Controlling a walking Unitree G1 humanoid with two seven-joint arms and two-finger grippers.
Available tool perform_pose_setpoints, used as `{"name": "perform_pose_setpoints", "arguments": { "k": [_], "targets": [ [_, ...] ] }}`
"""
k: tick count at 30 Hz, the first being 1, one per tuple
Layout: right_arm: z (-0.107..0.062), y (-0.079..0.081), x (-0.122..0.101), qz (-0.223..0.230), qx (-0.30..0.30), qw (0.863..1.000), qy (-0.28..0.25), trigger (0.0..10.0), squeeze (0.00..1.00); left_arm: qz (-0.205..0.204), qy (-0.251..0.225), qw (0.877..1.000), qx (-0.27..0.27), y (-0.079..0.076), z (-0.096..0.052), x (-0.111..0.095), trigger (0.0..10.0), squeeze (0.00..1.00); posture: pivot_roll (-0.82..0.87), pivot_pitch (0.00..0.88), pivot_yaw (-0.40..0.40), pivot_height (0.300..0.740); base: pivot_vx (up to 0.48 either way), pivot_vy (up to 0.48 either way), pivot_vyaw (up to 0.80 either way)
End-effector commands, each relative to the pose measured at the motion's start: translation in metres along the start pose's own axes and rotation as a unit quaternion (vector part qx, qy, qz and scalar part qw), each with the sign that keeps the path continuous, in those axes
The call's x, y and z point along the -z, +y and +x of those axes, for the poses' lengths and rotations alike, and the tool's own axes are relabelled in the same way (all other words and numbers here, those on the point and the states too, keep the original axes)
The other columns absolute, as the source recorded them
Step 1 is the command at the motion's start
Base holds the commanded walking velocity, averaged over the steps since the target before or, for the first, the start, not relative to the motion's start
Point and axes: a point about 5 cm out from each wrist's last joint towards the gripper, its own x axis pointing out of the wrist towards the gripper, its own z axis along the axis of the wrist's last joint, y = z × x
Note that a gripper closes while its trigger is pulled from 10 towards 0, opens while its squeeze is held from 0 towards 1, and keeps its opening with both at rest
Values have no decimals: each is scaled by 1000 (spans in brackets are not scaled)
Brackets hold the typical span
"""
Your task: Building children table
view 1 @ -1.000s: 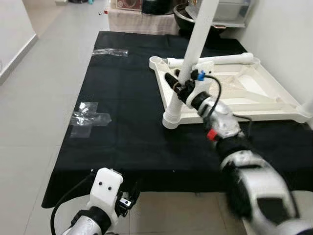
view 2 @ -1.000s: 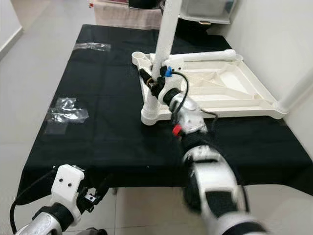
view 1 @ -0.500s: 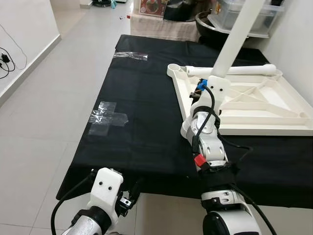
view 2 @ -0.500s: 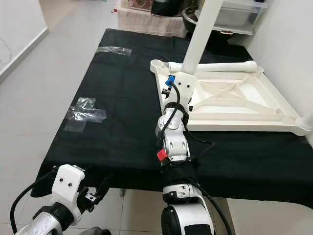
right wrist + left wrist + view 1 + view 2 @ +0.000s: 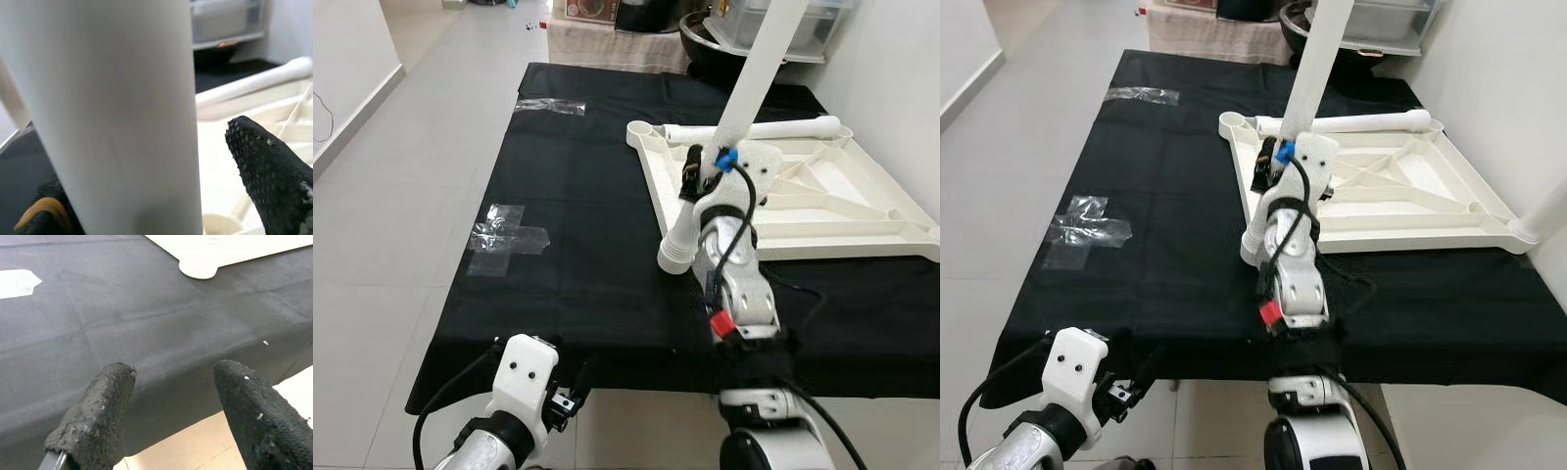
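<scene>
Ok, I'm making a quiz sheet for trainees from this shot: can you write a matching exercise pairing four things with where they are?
Things:
1. white leg
2. loose leg
3. clear tape
4. left gripper

Places:
A. lying inside the upturned tabletop along its far edge
B. stuck to the black cloth
C. standing tilted at the tabletop's corner, right gripper around it
D. low at the cloth's near edge

Pairs: 1-C, 2-A, 3-B, 4-D

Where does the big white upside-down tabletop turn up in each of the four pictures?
Left eye view: the tabletop lies right of centre.
Right eye view: again right of centre.
Left wrist view: its pale edge and round corner sit far across the cloth.
Right wrist view: its ribs show behind the upright white leg.
Shared landmark: the black cloth under it.
</scene>
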Motion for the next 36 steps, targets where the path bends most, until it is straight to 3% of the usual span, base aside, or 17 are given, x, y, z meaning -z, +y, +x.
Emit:
{"name": "perform_pose_setpoints", "arguments": {
  "k": [1, 11, 12, 13, 18, 20, 21, 22, 23, 24, 25, 26, 30, 32, 33, 34, 36],
  "targets": [
    [4, -3, 3, 42, -110, 993, 8, 10000, 0, -3, 10, 1000, 5, -2, 1, 5, 10000, 0, 138, 110, -120, 740, 0, 0, 0],
    [21, -16, -3, 61, -284, 956, 29, 10000, 0, -3, 9, 1000, 6, -3, 3, 6, 10000, 0, 145, 91, -126, 740, 0, 0, 0],
    [19, -7, -1, 71, -407, 908, 68, 10000, 0, -3, 8, 1000, 7, -4, 3, 6, 10000, 0, 149, 90, -132, 740, 0, 0, 0],
    [15, -3, 1, 81, -462, 878, 91, 10000, 0, -3, 7, 1000, 7, -4, 3, 7, 10000, 0, 150, 88, -135, 740, 0, 0, 0],
    [10, 0, 4, 85, -523, 840, 116, 10000, 0, -3, 7, 1000, 7, -5, 3, 7, 10000, 0, 157, 79, -140, 740, 0, 0, 0],
    [3, 6, 6, 74, -593, 790, 137, 10000, 0, -3, 7, 1000, 4, -6, 2, 7, 10000, 0, 165, 66, -148, 740, 0, 0, 0],
    [3, 6, 6, 74, -593, 790, 137, 10000, 0, -3, 7, 1000, 4, -6, 2, 7, 10000, 0, 165, 66, -148, 740, 0, 0, 0],
    [0, 8, 7, 69, -616, 772, 143, 10000, 0, -3, 7, 1000, 4, -6, 2, 8, 10000, 0, 165, 66, -148, 740, 0, 0, 0],
    [0, 8, 7, 69, -616, 772, 143, 10000, 0, -3, 7, 1000, 4, -6, 2, 8, 10000, 0, 165, 66, -148, 740, 0, 0, 0],
    [-5, 14, 8, 64, -643, 749, 144, 10000, 0, -4, 7, 1000, 3, -7, 1, 8, 10000, 0, 168, 63, -147, 740, 0, 0, 0],
    [-5, 14, 8, 64, -643, 749, 144, 10000, 0, -4, 7, 1000, 3, -7, 1, 8, 10000, 0, 168, 63, -147, 740, 0, 0, 0],
    [-15, 26, 5, 75, -689, 707, 143, 10000, 0, -6, 8, 1000, 6, -7, 1, 8, 10000, 0, 164, 68, -143, 740, 0, 0, 0],
    [-21, 32, 2, 82, -718, 676, 142, 10000, 0, -6, 7, 1000, 9, -7, 1, 8, 10000, 0, 163, 76, -140, 740, 0, 0, 0],
    [-23, 35, 1, 79, -733, 661, 140, 2667, 0, -6, 7, 1000, 10, -7, 1, 8, 10000, 0, 164, 78, -139, 740, 0, 0, 0],
    [-23, 35, 1, 79, -733, 661, 140, 2667, 0, -6, 7, 1000, 10, -7, 1, 8, 10000, 0, 164, 78, -139, 740, 0, 0, 0],
    [-24, 36, 1, 78, -736, 659, 138, 0, 0, -6, 6, 1000, 10, -7, 1, 8, 10000, 0, 164, 78, -139, 740, 0, 0, 0],
    [-15, 38, 4, 58, -690, 710, 125, 0, 0, -6, 5, 1000, 9, -7, 1, 7, 10000, 0, 158, 89, -133, 740, 0, 0, 0]
  ]
}}
